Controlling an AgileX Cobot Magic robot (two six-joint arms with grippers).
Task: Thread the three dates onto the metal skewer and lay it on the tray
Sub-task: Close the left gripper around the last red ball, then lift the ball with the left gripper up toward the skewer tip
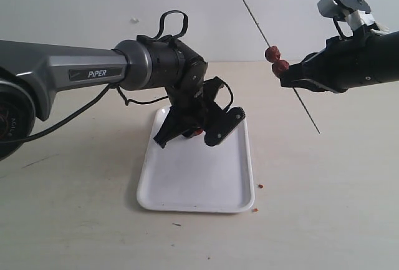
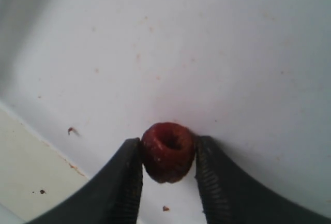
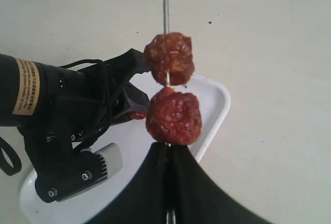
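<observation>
Pickup before the final threading

Left fingers (image 2: 126,182) are closed on the last date (image 2: 167,151) over the tray (image 1: 187,183), centre frame. Right fingers (image 3: 150,188) pinch the metal skewer (image 1: 252,13), tilted at upper right, with two dates (image 1: 272,52) threaded just above them. Next, likely: lift it and line its hollow up with the skewer's free tip.

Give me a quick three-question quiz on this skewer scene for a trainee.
1. True or false: the skewer lies on the tray.
2. How many dates are threaded on the skewer?
3. The left gripper is shut on: A) a date, B) the skewer, C) nothing.

Key: 1 false, the right gripper holds it in the air; 2 two; 3 A.
</observation>
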